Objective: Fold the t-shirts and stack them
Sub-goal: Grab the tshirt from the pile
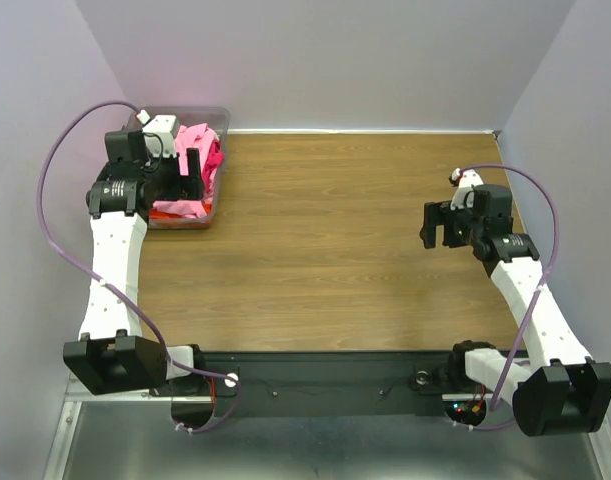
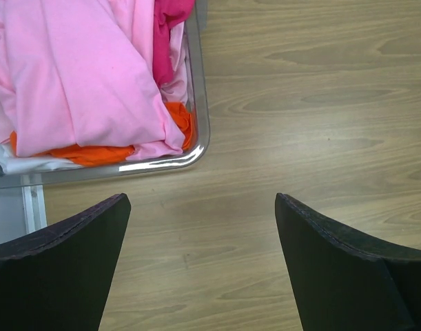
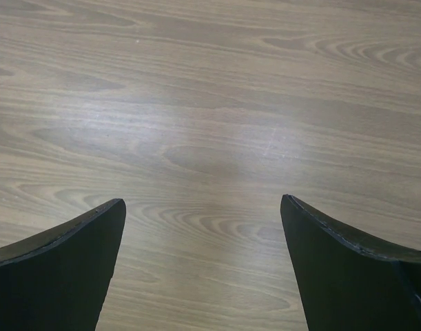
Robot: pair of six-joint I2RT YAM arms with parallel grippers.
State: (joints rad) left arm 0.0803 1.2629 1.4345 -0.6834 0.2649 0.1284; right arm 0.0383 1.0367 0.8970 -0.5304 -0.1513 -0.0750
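The t-shirts point(image 1: 197, 160) lie crumpled together in a clear plastic bin point(image 1: 223, 118) at the table's back left. In the left wrist view a light pink shirt point(image 2: 79, 76) is on top, with hot pink point(image 2: 167, 27) and orange point(image 2: 93, 153) cloth beneath it. My left gripper point(image 1: 183, 172) hovers over the bin's near right part, open and holding nothing; its fingertips point(image 2: 110, 221) frame bare wood just outside the bin's corner point(image 2: 196, 153). My right gripper point(image 1: 440, 228) hangs open over bare table at the right, far from the shirts.
The wooden table point(image 1: 325, 240) stretches between the two arms. Grey walls close in the back and both sides. A black rail with both arm bases runs along the near edge point(image 1: 325, 375).
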